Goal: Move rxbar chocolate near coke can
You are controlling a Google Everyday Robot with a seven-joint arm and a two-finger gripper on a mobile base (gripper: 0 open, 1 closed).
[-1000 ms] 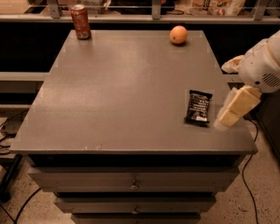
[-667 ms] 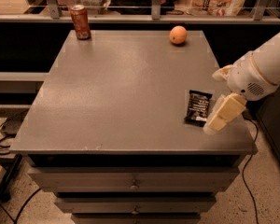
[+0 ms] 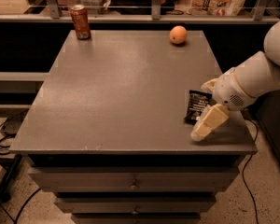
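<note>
1. The rxbar chocolate (image 3: 195,105) lies flat on the grey desk (image 3: 126,92), at the right of the frame and a little below the middle, close to the desk's right edge and not far from its front edge. It is a black wrapper with pale lettering, its long side running roughly from the back of the desk to the front.
2. The pincer (image 3: 201,110) sits at that same spot, on the end of a white arm (image 3: 256,76) that comes in from the right edge of the frame.
3. The pincer is spread apart and grips nothing. One cream finger (image 3: 209,122) slants down and left, covering the wrapper's lower right corner, with its tip close to the desk's front edge. The other shows as a pale stub just above and right of the wrapper.
4. The wrapper lies in the gap between the two fingers. Whether either one touches it cannot be told.
5. The coke can (image 3: 80,22) stands upright in the upper left of the frame, at the desk's far left corner. It is well apart from the wrapper, about the whole desk's diagonal away.
6. A round orange (image 3: 178,34) rests near the far edge, right of centre in the upper part of the frame. It is well apart from both the can and the wrapper.
7. Drawer fronts (image 3: 130,183) fill the space under the desk top at the bottom of the frame, and dark cables (image 3: 0,136) lie on the floor at the lower left.
</note>
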